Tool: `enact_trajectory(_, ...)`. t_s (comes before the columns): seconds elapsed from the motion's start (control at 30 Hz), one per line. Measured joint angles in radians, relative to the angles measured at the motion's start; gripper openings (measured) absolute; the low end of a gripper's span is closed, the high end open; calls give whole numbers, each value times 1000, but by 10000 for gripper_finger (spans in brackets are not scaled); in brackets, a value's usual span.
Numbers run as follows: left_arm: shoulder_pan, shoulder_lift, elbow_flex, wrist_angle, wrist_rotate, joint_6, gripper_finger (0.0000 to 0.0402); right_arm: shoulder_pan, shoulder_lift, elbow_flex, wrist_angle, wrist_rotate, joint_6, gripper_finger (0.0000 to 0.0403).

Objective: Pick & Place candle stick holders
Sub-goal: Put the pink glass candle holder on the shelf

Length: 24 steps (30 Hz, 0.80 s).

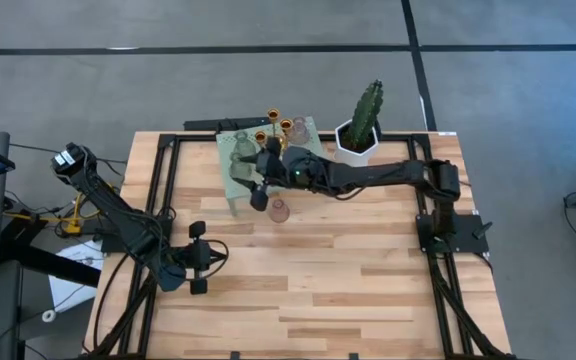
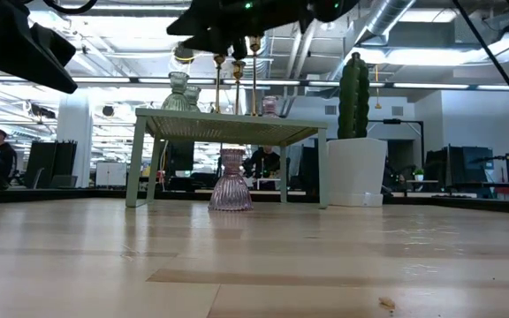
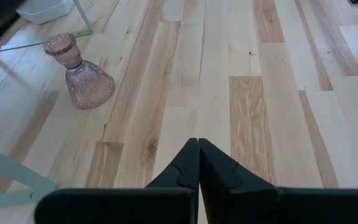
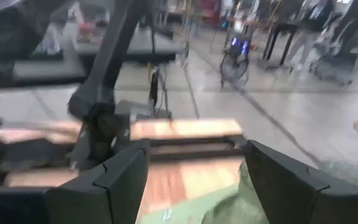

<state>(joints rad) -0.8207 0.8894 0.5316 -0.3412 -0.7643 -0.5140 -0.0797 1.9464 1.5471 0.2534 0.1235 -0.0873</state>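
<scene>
A translucent pink candle stick holder [image 1: 279,210] stands on its round base on the wooden table, just in front of a small pale-green stand [image 1: 230,185]. It also shows in the low view [image 2: 231,181] and the left wrist view [image 3: 81,71]. On the stand's top are three gold holders [image 1: 273,120], two grey-green ones [image 1: 238,148] and one pink one [image 1: 300,127]. My right gripper [image 1: 258,175] is open and empty, above the stand's near part [image 4: 197,155]. My left gripper [image 1: 199,258] is shut and empty over the table's near left [image 3: 198,144].
A white hexagonal pot with a cactus [image 1: 358,140] stands at the table's far right, beside the stand. Black frame rails [image 1: 168,190] run along the table's left and right sides. Bare wood [image 1: 348,280] lies across the near half.
</scene>
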Motion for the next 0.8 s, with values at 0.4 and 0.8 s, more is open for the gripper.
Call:
enact_trajectory(0.4,0,0,0,1,-1,0,2,99,-145,0,-603,-233,85,221)
enact_trajectory(0.8,1,88,-1,12,-133,4,2,296,-233,-314,-695,229,276,16)
